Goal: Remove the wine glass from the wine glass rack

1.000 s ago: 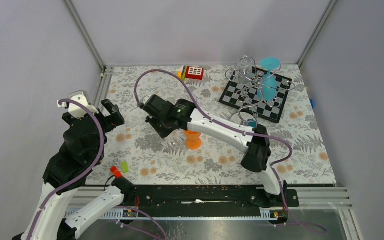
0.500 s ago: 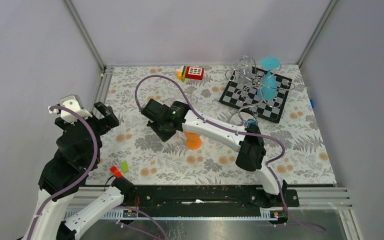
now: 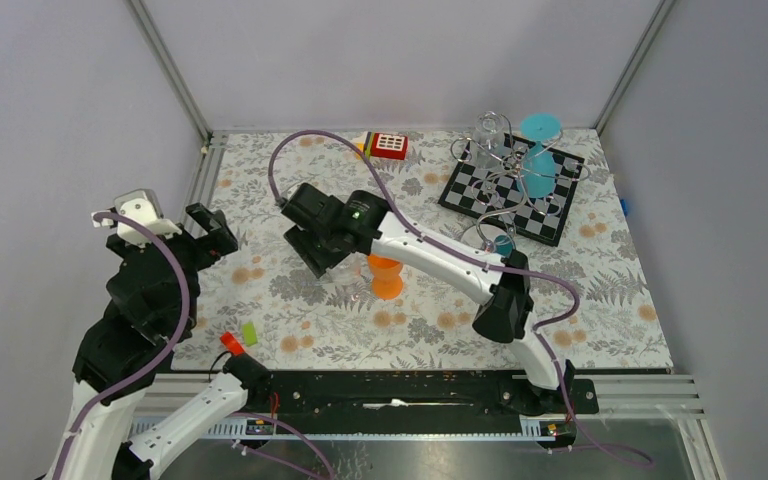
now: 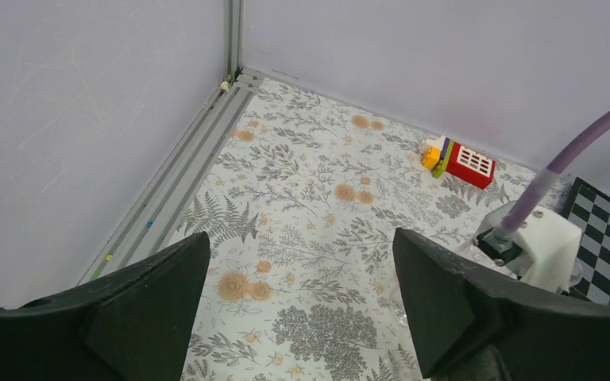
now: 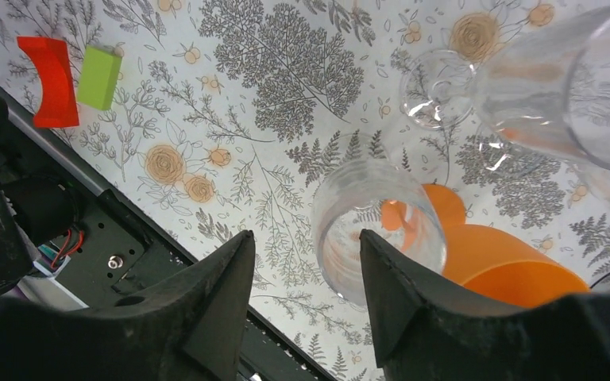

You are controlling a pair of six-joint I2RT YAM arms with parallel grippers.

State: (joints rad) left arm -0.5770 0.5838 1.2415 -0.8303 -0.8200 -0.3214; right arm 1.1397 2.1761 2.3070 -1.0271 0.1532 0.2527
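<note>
The wine glass rack (image 3: 508,185), a chrome wire stand, is at the back right on a checkered board, with a clear glass (image 3: 490,130) and a teal glass (image 3: 538,150) hanging from it. A clear wine glass (image 3: 348,270) (image 5: 377,230) stands on the floral mat mid-table beside an orange glass (image 3: 387,278) (image 5: 508,270). My right gripper (image 3: 325,262) (image 5: 306,238) hovers over it, open, and the glass sits just by the right finger, not pinched. My left gripper (image 3: 210,230) (image 4: 302,302) is open and empty over the mat at the left.
Another clear glass (image 5: 540,87) shows at the upper right of the right wrist view. A red-and-white toy block (image 3: 388,146) (image 4: 469,164) lies at the back. A red piece (image 3: 230,341) and a green piece (image 3: 249,332) lie near the front edge. The checkered board (image 3: 550,225) carries the rack.
My right gripper's jaws have spread apart and let go of the clear glass, which now stands free on the mat. The left arm has drawn back slightly to the left.
</note>
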